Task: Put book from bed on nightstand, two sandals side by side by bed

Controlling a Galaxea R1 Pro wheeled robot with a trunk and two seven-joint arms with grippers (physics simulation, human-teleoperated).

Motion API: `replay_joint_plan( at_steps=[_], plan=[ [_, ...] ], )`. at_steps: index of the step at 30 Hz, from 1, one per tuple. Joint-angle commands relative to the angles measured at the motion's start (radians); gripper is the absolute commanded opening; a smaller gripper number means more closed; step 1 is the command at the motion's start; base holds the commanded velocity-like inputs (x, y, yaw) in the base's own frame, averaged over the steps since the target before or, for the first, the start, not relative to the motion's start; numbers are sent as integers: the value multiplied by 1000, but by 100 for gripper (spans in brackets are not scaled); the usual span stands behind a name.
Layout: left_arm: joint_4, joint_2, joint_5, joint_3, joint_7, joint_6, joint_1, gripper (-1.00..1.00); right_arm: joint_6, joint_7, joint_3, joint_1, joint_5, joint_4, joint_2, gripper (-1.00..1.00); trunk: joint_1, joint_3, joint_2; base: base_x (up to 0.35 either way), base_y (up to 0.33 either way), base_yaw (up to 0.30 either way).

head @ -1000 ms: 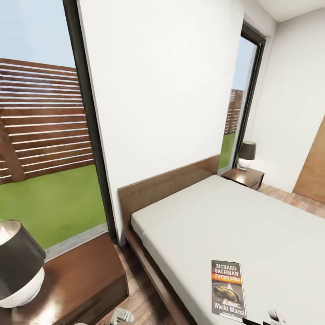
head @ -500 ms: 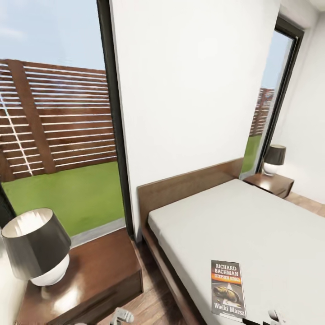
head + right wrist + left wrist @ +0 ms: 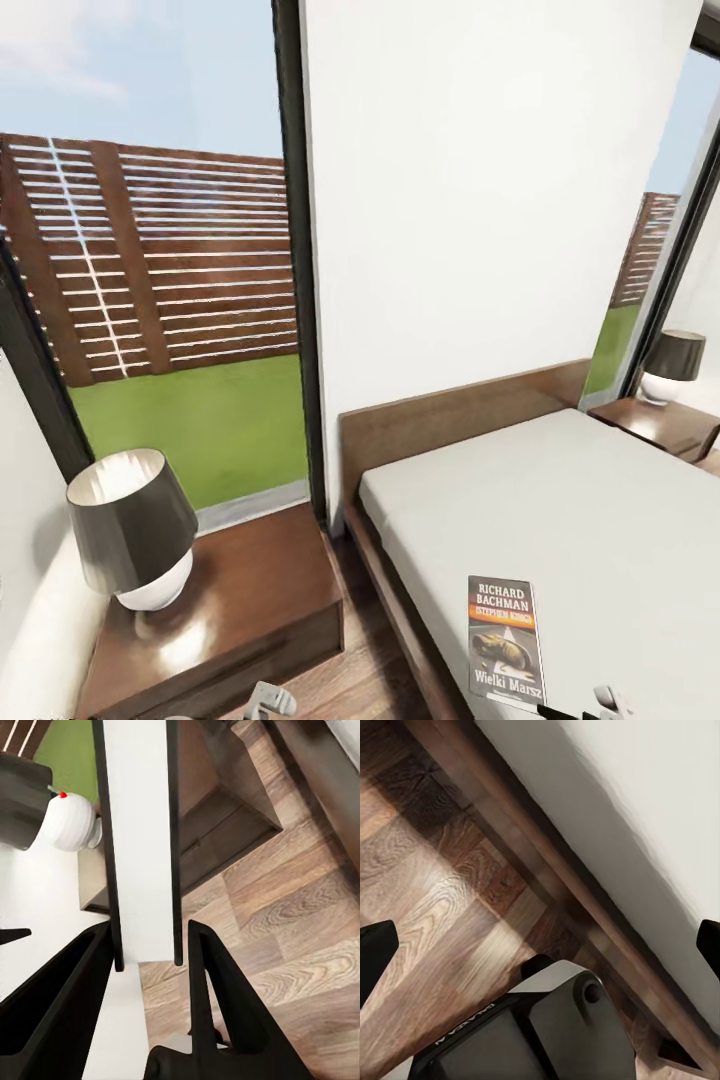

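My right gripper [image 3: 146, 937] is shut on the book [image 3: 141, 832], which shows edge-on as a pale slab between the dark fingers [image 3: 217, 1005]. In the head view the book [image 3: 506, 640] faces the camera with its "RICHARD BACHMAN" cover, in front of the bed's near edge, and the right gripper [image 3: 608, 702] peeks in below it. The bed [image 3: 600, 510] has a pale mattress and a brown headboard [image 3: 450, 420]. A nightstand [image 3: 240, 590] stands to its left, another nightstand [image 3: 660, 425] at its far side. My left gripper [image 3: 540, 945] is open over the floor beside the bed frame. The sandals are out of view.
A dark-shaded lamp [image 3: 135, 530] with a white base takes up the near nightstand's left part; a second lamp [image 3: 672, 365] sits on the far one. Tall windows flank the white wall. A strip of wood floor [image 3: 370, 660] runs between nightstand and bed frame.
The head camera has swung left, so the near nightstand and lamp now show fully. The book keeps its place in the picture, still held by my right gripper.
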Motion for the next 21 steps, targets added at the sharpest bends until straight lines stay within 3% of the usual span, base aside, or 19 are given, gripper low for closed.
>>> replay_joint_plan(
  at_steps=[1,8,21],
  plan=[
    [0,0,9,-9,-3,-1,-1,100,10,2,2,-1,-9,0,0,-100,1,-2,-2,1,0,43],
    [0,0,9,-9,-3,-1,-1,100,10,3,2,-1,-9,0,0,-100,1,-2,-2,0,0,142],
    [0,0,8,-9,-3,-1,-1,100,10,3,2,-1,-9,0,0,-100,1,-2,-2,0,0,260]
  ],
)
